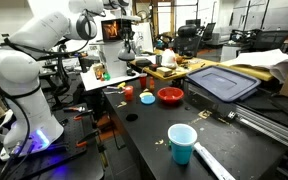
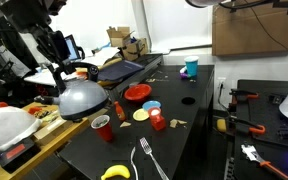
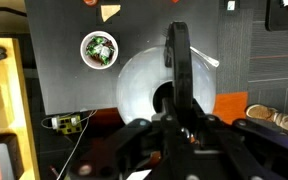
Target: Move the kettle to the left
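The kettle [image 2: 82, 99] is a squat silver dome with a dark arched handle, held in the air over the end of the black table [image 2: 184, 130] where the fork lies. From above in the wrist view, the kettle [image 3: 144, 85] fills the middle and its dark handle [image 3: 177, 55] runs straight up the picture. My gripper [image 3: 179, 118] is shut on that handle near its lower end. In an exterior view the gripper [image 2: 61, 72] comes down onto the kettle's top. The kettle does not rest on the table but hangs well above it.
A red bowl [image 2: 136, 92], a small blue dish [image 2: 151, 104], a red cup [image 2: 102, 127] and a fork [image 2: 147, 160] lie near the kettle. A light-blue cup [image 1: 181, 143] stands apart. The red cup of greens [image 3: 99, 49] sits beside the kettle.
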You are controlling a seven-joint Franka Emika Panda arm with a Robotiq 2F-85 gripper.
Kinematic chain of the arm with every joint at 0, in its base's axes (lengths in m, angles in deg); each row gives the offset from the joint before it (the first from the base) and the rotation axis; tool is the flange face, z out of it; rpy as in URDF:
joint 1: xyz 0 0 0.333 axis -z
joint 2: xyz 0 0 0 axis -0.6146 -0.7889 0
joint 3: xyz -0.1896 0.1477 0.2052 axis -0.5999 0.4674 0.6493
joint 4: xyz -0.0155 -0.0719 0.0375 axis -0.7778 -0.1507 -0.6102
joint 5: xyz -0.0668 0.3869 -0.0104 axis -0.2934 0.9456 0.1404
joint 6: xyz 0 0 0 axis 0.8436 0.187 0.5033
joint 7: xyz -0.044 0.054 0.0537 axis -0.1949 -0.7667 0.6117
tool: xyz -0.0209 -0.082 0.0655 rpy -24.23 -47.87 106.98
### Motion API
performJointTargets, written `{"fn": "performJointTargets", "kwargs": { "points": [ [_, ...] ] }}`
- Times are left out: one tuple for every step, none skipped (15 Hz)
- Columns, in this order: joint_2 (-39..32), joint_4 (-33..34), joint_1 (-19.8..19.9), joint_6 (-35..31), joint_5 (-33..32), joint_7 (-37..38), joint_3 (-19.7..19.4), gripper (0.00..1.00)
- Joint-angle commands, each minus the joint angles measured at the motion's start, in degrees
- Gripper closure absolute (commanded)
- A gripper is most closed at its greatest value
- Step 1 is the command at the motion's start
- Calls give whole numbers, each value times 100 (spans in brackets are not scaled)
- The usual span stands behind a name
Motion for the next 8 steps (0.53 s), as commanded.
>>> {"fn": "performJointTargets", "kwargs": {
  "points": [
    [-182, -6, -86, -48, -201, 291, 0, 95],
    [-263, 6, -101, -67, -232, 313, -7, 95],
    [-347, 16, -105, -79, -243, 375, -8, 95],
    [-424, 21, -106, -98, -252, 401, -10, 95],
    [-505, 27, -103, -122, -260, 428, -9, 95],
    [-580, 29, -100, -148, -260, 486, -2, 95],
    [-656, 36, -101, -193, -259, 517, 8, 95],
    [-723, 41, -101, -228, -244, 541, 21, 95]
  ]
}}
